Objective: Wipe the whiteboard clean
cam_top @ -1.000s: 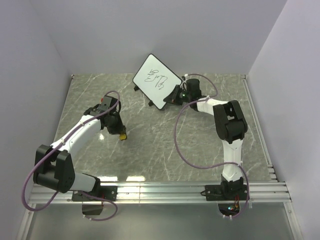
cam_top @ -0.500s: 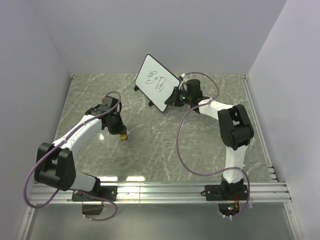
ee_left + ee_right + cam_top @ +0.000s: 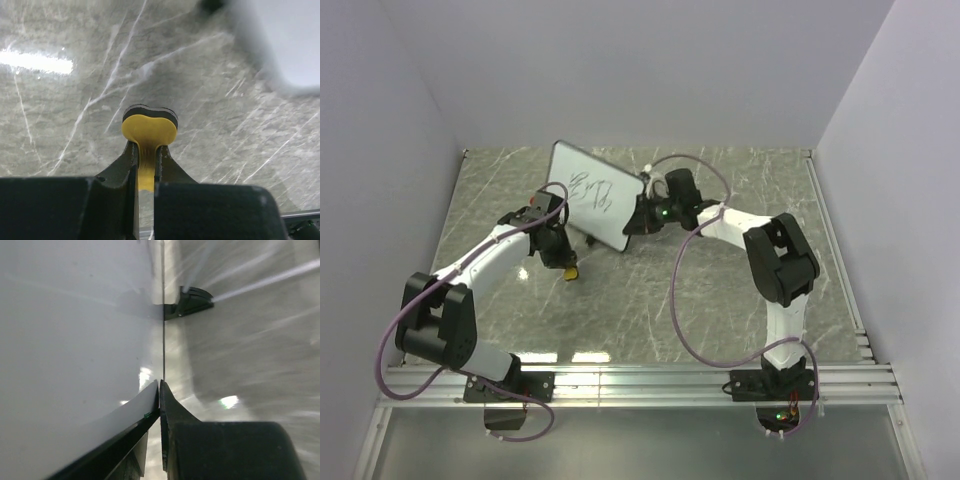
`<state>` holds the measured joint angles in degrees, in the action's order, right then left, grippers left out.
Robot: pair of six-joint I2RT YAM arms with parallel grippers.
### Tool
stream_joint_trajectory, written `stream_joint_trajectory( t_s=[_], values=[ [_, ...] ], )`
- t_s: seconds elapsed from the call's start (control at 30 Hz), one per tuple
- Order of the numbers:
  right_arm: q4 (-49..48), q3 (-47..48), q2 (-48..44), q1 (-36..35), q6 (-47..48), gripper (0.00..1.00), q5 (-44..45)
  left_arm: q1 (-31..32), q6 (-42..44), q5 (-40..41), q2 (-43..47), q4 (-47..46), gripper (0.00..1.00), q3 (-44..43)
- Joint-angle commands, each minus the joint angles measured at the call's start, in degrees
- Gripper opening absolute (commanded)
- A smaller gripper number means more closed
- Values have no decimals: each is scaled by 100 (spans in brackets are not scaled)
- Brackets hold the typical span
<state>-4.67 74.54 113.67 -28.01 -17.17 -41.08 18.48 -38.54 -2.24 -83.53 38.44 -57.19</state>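
Note:
The whiteboard (image 3: pixel 592 197), white with a thin black frame and black scribbles, is held tilted above the marble table at the back centre. My right gripper (image 3: pixel 638 222) is shut on its right edge; in the right wrist view the board's face (image 3: pixel 75 340) fills the left and one black foot (image 3: pixel 192 301) sticks out. My left gripper (image 3: pixel 563 262) is shut on the yellow-black eraser (image 3: pixel 149 127) and holds it just left of and below the board's lower edge. A blurred corner of the board (image 3: pixel 285 40) shows in the left wrist view.
Grey marble tabletop (image 3: pixel 650 300) enclosed by pale walls on the left, back and right. An aluminium rail (image 3: pixel 640 380) runs along the near edge by the arm bases. Purple cables loop off both arms.
My right gripper has carried the whiteboard left, turning it, close to my left gripper. The left gripper with the eraser has shifted only slightly.

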Motion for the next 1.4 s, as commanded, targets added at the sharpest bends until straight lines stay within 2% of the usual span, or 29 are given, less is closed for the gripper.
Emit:
stream_joint_trajectory(
  t_s=[0.0, 0.13, 0.3, 0.47, 0.57, 0.7, 0.83, 0.9, 0.93, 1.0, 1.1, 1.37],
  values=[
    [1776, -536, -142, -556, 337, 0, -1595, 42, 40, 57, -67, -99, 0, -407],
    [1943, -880, -494, -565, 442, 0, -1202, 42, 66, 188, -243, -134, 0, -635],
    [2435, -301, -135, -557, 557, 0, -708, 50, 66, 206, -463, -222, 0, -987],
    [2304, -238, 41, -556, 364, 0, -533, 191, 14, 102, -550, -512, 0, -1128],
    [2163, -309, 68, -565, 127, 0, -436, 533, -48, 197, -568, -845, 0, -1163],
    [2189, -300, 156, -565, -50, 0, -480, 1130, -92, 942, -664, -1390, 0, -1216],
    [2198, -353, 164, -574, -172, 0, -603, 1570, -153, 1278, -1033, -1987, 0, -1268],
    [2155, -396, 182, -565, -225, 0, -708, 1702, -92, 1436, -1367, -2016, 0, -1426],
    [2111, -414, 182, -565, -295, 0, -734, 1790, -74, 1820, -1481, -1859, 0, -1592],
    [2067, -475, 182, -565, -348, 0, -796, 1773, -83, 2243, -1710, -1778, 0, -1611],
    [2031, -590, 121, -565, -349, 0, -788, 1598, 75, 2474, -1580, -1997, 0, -1226],
    [2022, -669, -55, -565, -340, 0, -779, 579, 92, 2623, -578, -2463, 0, 260]
  ],
)
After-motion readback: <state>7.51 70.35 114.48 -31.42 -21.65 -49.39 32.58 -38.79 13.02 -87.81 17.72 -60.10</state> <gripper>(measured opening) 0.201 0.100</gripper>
